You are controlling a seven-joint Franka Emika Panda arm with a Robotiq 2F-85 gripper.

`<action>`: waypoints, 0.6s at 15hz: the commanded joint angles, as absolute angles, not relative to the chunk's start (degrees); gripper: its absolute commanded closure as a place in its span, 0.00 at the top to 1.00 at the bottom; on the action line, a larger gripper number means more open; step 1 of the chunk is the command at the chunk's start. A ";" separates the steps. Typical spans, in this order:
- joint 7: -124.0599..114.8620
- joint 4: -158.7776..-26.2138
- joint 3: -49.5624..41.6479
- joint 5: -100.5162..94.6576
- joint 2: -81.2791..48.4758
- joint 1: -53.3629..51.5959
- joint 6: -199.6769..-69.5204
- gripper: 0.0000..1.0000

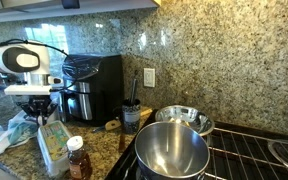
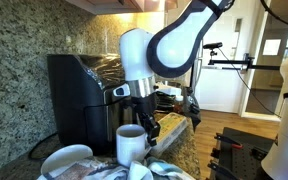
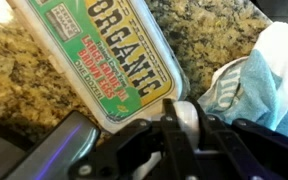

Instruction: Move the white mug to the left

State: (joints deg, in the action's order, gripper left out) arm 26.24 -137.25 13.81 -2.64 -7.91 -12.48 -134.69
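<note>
On the speckled granite counter (image 3: 24,70), before the boxy black air fryer (image 2: 79,95), stands a green-labelled white carton (image 3: 114,50) beside a crumpled pale cloth (image 3: 259,75); just beside them, your gripper (image 3: 184,120) pinches the small white ceramic mug (image 2: 130,148).

— Any writing you can read?
— One word: "ORGANIC", in dark capitals on the yellow band of the package (image 3: 124,55) in the wrist view. The smaller red print on its green part is harder to make out.

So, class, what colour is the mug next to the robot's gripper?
Plain white. The mug shows best in an exterior view.
</note>
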 commanded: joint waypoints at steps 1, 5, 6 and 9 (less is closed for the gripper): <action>22.59 -139.17 13.47 -5.58 -6.17 -12.34 -135.26 0.05; 21.14 -138.84 13.47 -6.11 -6.38 -12.36 -134.74 0.45; 20.88 -138.91 13.45 -6.12 -6.39 -12.31 -134.58 0.50; 20.21 -139.14 13.49 -5.88 -6.35 -12.29 -134.35 0.73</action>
